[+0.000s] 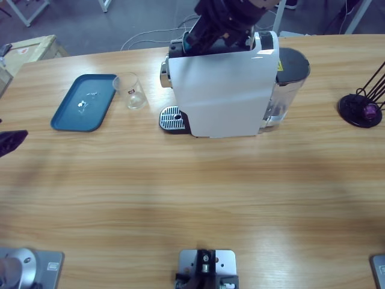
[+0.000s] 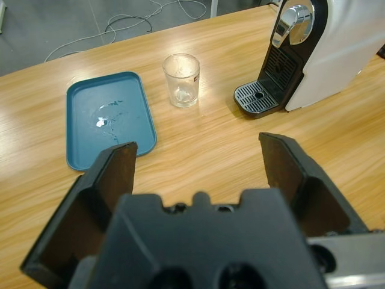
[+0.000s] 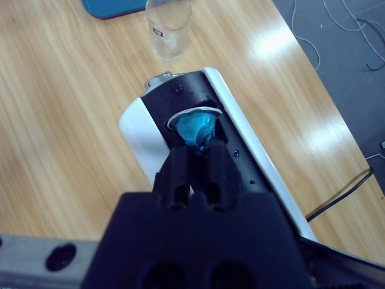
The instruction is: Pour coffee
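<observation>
A white coffee machine (image 1: pixel 222 90) stands at the back middle of the table, its drip grate (image 1: pixel 171 118) facing left. My right gripper (image 3: pixel 197 150) comes down from the top onto the machine's black top (image 3: pixel 180 96) and is shut on a blue capsule (image 3: pixel 195 129), which sits at the mouth of the capsule slot. In the high view the right gripper (image 1: pixel 201 36) hides the slot. A clear empty glass (image 1: pixel 129 90) stands on the table left of the grate, apart from it. My left gripper (image 2: pixel 195 147) hangs open over the near table, well short of the glass (image 2: pixel 181 79).
A blue tray (image 1: pixel 84 102) lies left of the glass with a few water drops on it. A black capsule stand (image 1: pixel 360 109) sits at the far right. The machine's water tank (image 1: pixel 289 84) is on its right side. Cables lie on the floor behind.
</observation>
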`<act>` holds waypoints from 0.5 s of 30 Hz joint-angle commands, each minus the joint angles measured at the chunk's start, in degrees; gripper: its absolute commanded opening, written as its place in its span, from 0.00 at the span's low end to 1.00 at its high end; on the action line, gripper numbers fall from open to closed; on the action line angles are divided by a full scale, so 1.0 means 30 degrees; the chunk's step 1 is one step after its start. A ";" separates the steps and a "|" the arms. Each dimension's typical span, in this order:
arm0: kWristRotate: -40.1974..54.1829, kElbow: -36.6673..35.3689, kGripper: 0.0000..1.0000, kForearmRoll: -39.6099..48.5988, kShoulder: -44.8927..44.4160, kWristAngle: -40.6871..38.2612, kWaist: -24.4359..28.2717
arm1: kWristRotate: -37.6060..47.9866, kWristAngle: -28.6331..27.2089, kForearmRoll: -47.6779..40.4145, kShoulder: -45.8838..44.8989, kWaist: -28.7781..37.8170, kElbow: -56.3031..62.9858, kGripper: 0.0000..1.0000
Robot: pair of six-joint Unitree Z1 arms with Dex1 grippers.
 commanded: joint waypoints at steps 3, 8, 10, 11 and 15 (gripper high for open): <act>-0.0213 0.0646 0.85 -0.0015 -0.0106 -0.0104 -0.0139 | -0.0245 0.0666 0.1056 0.1673 -0.0078 -0.0675 0.00; -0.0225 0.0675 0.85 -0.0015 -0.0141 -0.0104 -0.0139 | -0.0327 0.1276 0.2504 0.2376 -0.0014 -0.1959 0.73; -0.0219 0.0675 0.85 -0.0015 -0.0194 -0.0104 -0.0139 | -0.0327 0.1282 0.2890 0.2669 0.0080 -0.2427 0.89; -0.0225 0.0675 0.85 -0.0015 -0.0188 -0.0104 -0.0139 | -0.0333 0.1287 0.3066 0.2757 0.0127 -0.2632 0.94; -0.0225 0.0693 0.85 -0.0015 -0.0235 -0.0104 -0.0139 | -0.0357 0.1340 0.3576 0.3021 0.0209 -0.3125 1.00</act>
